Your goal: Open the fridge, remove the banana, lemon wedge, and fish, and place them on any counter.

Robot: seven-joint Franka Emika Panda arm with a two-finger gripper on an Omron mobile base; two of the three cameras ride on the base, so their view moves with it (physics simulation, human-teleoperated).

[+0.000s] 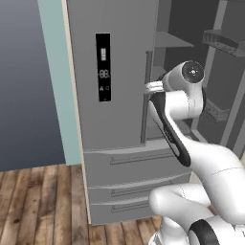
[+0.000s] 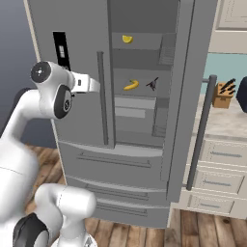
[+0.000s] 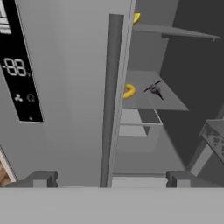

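My gripper (image 3: 111,178) hangs wide open before the fridge (image 2: 87,120), right door swung aside so the banana (image 2: 130,85) is reachable

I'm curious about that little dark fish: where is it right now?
The fish lies on a middle shelf inside the open fridge, just right of the banana.

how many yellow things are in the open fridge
2: the lemon wedge on the top shelf, the banana one shelf down beside the fish. Others may be hidden.
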